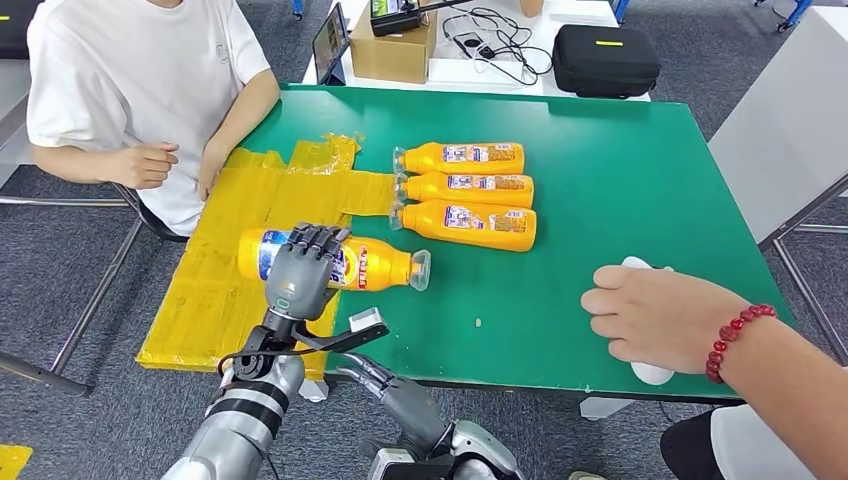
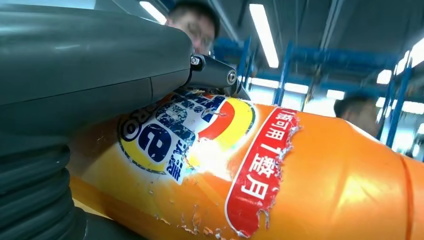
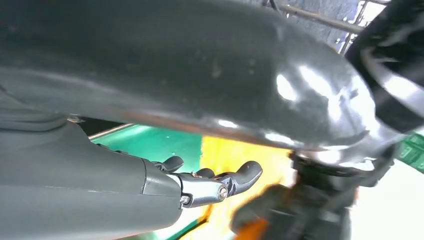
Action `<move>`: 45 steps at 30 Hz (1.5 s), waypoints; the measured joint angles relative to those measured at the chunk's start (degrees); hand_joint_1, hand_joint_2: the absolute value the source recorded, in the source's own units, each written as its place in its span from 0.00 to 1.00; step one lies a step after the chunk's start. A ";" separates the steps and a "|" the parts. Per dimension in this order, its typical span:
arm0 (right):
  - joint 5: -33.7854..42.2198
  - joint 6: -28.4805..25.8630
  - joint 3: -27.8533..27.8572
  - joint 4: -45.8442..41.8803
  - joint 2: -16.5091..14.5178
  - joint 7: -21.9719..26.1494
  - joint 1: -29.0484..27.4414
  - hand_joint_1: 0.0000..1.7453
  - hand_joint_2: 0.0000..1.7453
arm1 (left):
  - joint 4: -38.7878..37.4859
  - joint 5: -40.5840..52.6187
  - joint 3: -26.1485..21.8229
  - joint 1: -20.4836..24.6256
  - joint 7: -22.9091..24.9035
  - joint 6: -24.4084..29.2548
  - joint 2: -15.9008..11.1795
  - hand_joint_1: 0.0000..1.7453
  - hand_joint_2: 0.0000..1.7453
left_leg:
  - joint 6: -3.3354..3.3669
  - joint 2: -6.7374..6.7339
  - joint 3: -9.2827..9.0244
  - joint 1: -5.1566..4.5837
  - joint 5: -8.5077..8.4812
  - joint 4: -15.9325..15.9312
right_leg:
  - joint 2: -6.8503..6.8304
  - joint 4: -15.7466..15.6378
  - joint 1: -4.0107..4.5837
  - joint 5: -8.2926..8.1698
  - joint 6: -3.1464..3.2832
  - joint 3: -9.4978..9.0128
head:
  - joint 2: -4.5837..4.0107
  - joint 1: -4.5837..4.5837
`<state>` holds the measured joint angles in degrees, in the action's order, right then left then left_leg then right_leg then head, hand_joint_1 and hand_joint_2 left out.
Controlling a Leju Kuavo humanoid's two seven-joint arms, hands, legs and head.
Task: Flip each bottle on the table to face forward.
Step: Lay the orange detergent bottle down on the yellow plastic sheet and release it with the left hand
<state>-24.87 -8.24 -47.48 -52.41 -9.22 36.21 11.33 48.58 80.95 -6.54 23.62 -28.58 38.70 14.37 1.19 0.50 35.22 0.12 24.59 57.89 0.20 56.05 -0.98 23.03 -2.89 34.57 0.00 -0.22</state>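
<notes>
The orange bottle (image 1: 335, 262) is held on its side in the air near the table's front-left corner, above the yellow taped sheet (image 1: 215, 290), its clear cap end pointing toward the table's middle. The left hand (image 1: 300, 265) lies over its labelled midsection, dark fingers draped across the top of the barrel; the left wrist view shows the thumb pressed against the label, so the hand appears clamped on it. The bottle looks like smooth, glossy plastic, rounded and fairly stiff, probably filled and so of moderate weight; its slick skin and round body would let it roll or slip, and the scuffed, peeling paper label (image 2: 200, 145) offers a little more friction. The broad middle, where the hand already sits, seems the best hold for rolling it over, not the tapering neck. Three more orange bottles (image 1: 468, 190) lie side by side toward the table's middle, caps pointing left, touching or nearly so. The green table (image 1: 620, 170) is flat and matte. The right hand (image 3: 210, 182) hangs below the front edge, fingers lightly curled and holding nothing. A person's hand (image 1: 655, 315) with a red bead bracelet rests near the front-right edge; another person sits at the far-left corner.
</notes>
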 joint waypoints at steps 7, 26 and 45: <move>0.31 0.90 -0.58 0.09 -0.64 0.17 0.76 0.00 0.00 | -16.93 0.55 1.03 6.99 10.68 -0.40 -2.27 1.00 1.00 | 0.00 0.00 0.02 -0.02 0.00 0.00 | 0.00 -0.01 -0.01 0.00 0.00 0.00 | 0.00 0.00; 0.16 1.10 -0.55 0.07 -1.37 -0.65 1.12 0.00 0.00 | -27.66 -10.22 1.09 13.94 15.92 -20.27 -3.73 0.02 0.00 | 0.00 0.08 -0.33 -0.02 0.01 0.00 | -0.02 -0.02 -0.02 0.03 0.01 -0.37 | 0.00 0.00; 0.37 0.55 -0.32 1.64 -2.47 1.10 1.71 0.00 0.00 | -27.20 -29.60 2.00 14.44 2.47 -36.06 -2.79 0.00 1.00 | -0.04 0.22 -0.70 -0.02 -0.07 -0.02 | -0.13 -0.04 -0.01 0.02 0.02 -0.76 | 0.00 0.00</move>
<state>-24.51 -7.69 -47.80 -50.77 -11.69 37.31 13.04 21.39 51.35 -4.54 38.07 -26.11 2.64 11.58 1.15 0.72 34.51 0.10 24.52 57.87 0.07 56.01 -0.99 23.05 -2.88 33.81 0.00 -0.22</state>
